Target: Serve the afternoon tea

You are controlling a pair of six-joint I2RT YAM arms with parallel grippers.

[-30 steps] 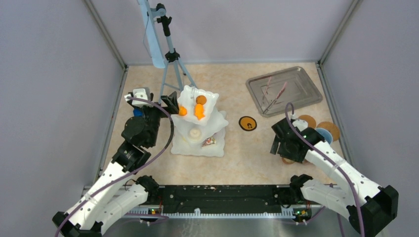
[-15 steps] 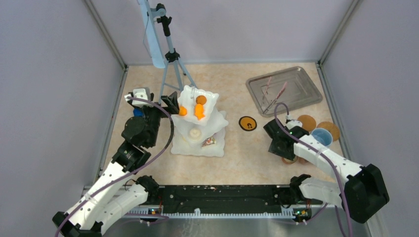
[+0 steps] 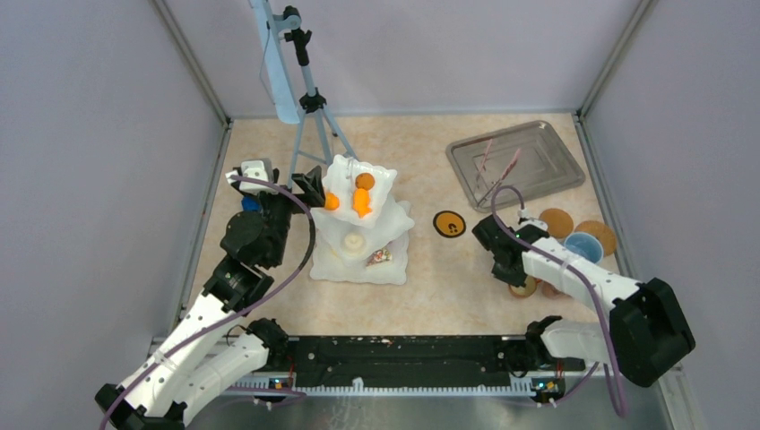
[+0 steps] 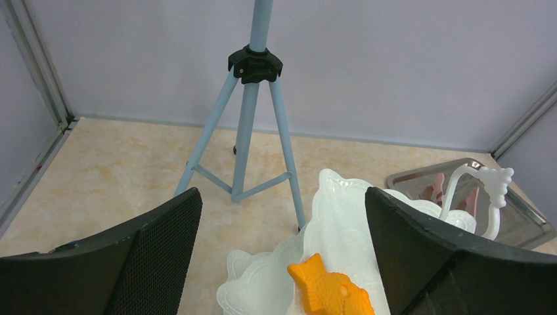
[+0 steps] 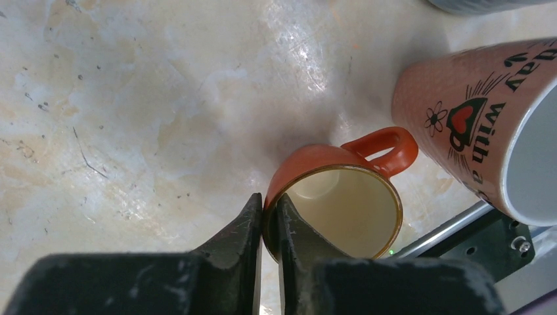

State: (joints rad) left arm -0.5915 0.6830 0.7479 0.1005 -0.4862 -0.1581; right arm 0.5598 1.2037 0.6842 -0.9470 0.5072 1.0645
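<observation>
The right arm is folding in from where it was a second ago, and its fingers, apart then, are now closing up. The right gripper [image 5: 268, 203] is pinching the thin wall of the orange-brown mug [image 5: 341, 203], one finger outside and one just inside the rim. That mug is sitting low and right of centre in the overhead view. It is glossy and rounded, with a cream inside, a dark rim line and a looped handle pointing away from my fingers.

The pink mug [image 5: 473, 111] is standing just beside that handle, matte and speckled, with black lettering and a heart print. So I'm seeing little room on that side, while the marbled beige tabletop [image 5: 131, 98], lightly scratched, is lying bare on the other.

The left arm is not moving. The left gripper [image 4: 282, 193] is held level with its textured black jaws wide apart beside the white tiered stand [image 4: 341, 216], which has scalloped, embossed edges. A fish-shaped orange pastry [image 4: 328, 292] is resting on its upper tier. The pale blue tripod [image 4: 246, 131] is standing close behind, and the metal tray [image 3: 518, 161] is lying in the upper right.
</observation>
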